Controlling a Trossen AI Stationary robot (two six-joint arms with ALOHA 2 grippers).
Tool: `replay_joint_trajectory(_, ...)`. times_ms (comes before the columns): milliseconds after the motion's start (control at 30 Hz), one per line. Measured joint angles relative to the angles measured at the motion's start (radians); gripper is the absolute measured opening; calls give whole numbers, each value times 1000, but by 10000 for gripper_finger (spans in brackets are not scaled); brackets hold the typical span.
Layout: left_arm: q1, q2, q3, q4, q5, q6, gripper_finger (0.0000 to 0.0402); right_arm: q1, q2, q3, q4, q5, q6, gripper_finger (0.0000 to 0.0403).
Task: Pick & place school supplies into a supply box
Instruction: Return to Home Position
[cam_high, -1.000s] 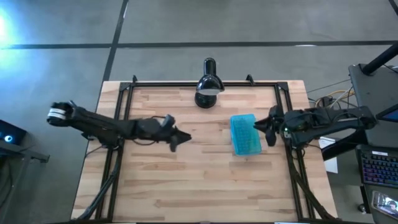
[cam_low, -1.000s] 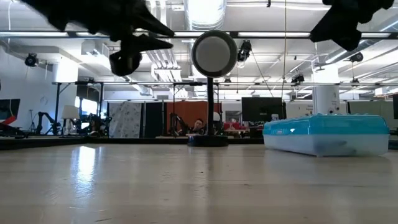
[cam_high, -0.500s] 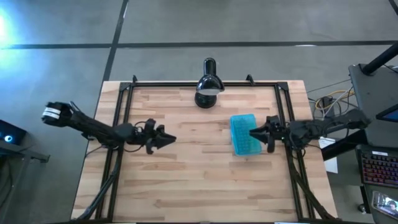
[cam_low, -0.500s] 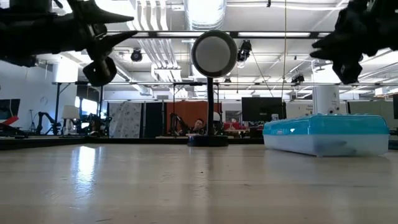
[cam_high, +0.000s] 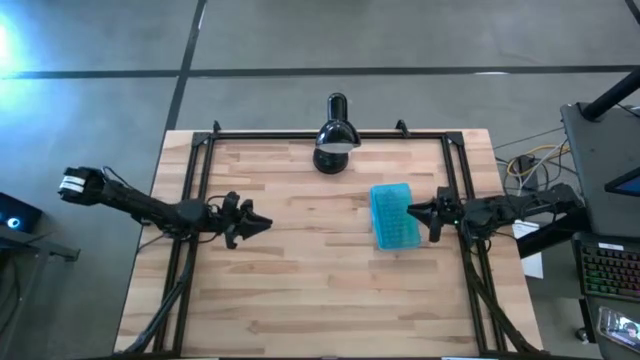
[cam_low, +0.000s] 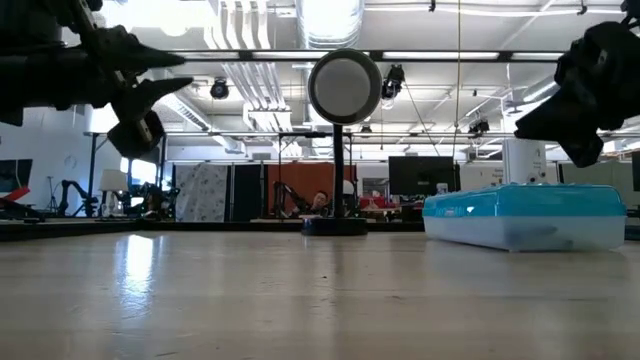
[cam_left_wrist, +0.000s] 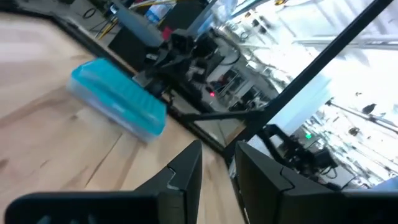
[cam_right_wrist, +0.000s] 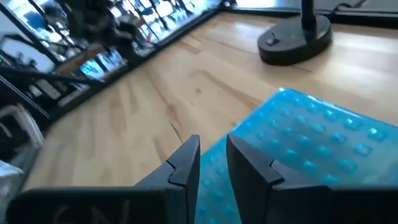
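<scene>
The supply box lies flat on its clear tray toward the table's right side, with its teal ribbed lid on top. No scissors, pens or markers show on the table, and I cannot make out what is inside the box. My left gripper hovers over the table's left half and points right, its fingers a narrow gap apart. My right gripper hovers just right of the box and points at it. It is above the lid and also narrowly open.
A black desk lamp stands at the middle of the far edge, with its round head facing the near side. A black metal frame runs along the table's left, right and far edges. Bare wood lies in front of the box.
My left gripper has drawn back from the table's middle toward the left edge and sunk a little. My right gripper has come down from higher up and moved slightly toward the box's right side. The box has stayed where it was.
</scene>
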Motion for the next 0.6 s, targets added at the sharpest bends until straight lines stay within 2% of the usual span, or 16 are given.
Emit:
replay_joint_trajectory(333, 0, 6, 0, -114, -4, -2, 80, 0, 0, -5, 16, -1, 25, 82)
replay_joint_trajectory(600, 0, -141, -2, -291, -4, -3, 80, -17, -35, -19, 51, -5, 22, 72)
